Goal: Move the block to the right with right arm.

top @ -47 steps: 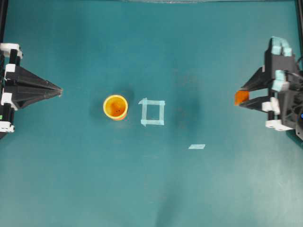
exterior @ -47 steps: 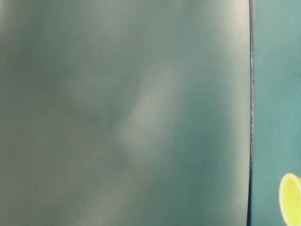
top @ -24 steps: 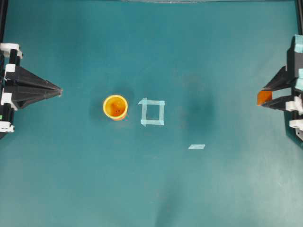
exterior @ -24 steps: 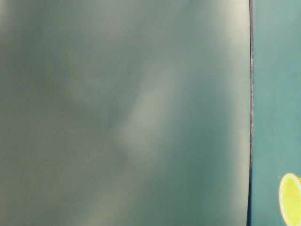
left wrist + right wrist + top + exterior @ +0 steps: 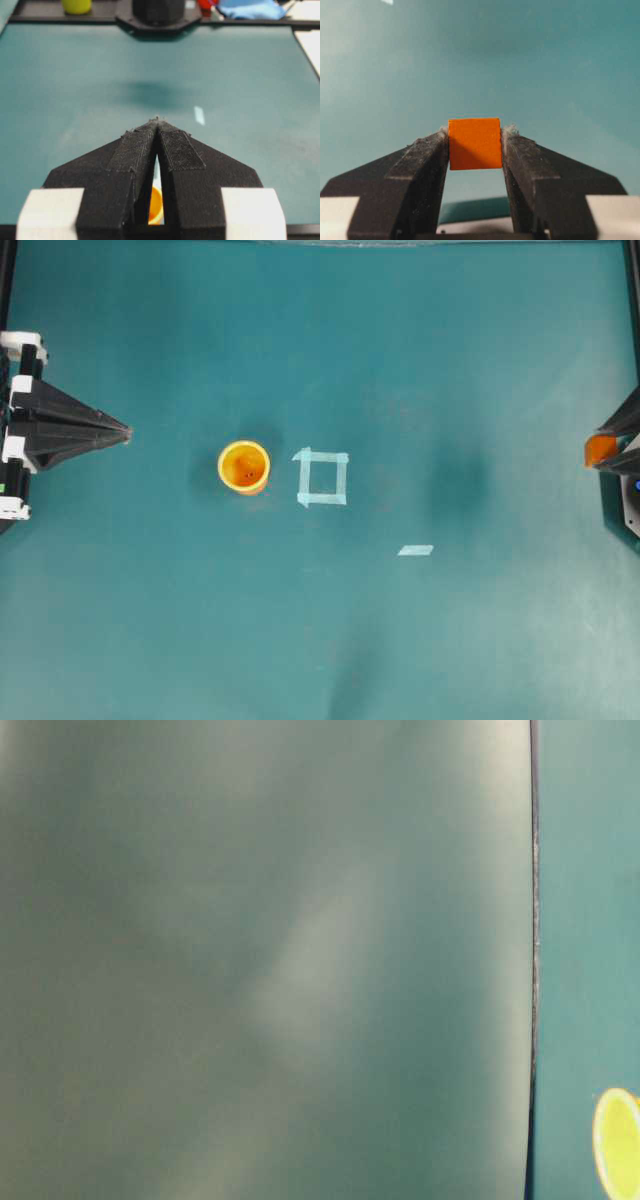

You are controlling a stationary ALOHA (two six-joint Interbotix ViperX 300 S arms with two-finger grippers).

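Observation:
The small orange block (image 5: 475, 143) is pinched between the two black fingertips of my right gripper (image 5: 475, 135), held clear above the teal table. From overhead the block (image 5: 598, 450) sits at the far right edge, with my right gripper (image 5: 602, 451) mostly cut off by the frame. At the left edge, my left gripper (image 5: 125, 434) rests with its pointed fingers pressed together and holds nothing; in its wrist view the tips (image 5: 157, 120) meet.
A round yellow-orange cup (image 5: 244, 467) stands left of centre, and is glimpsed as a cup (image 5: 155, 206) between the left fingers and as a cup (image 5: 616, 1142) at table level. Beside it is a tape square (image 5: 322, 478); a tape strip (image 5: 415, 550) lies lower right.
My right gripper has carried the block steadily rightward to the frame's right edge. The left arm and the cup have not moved.

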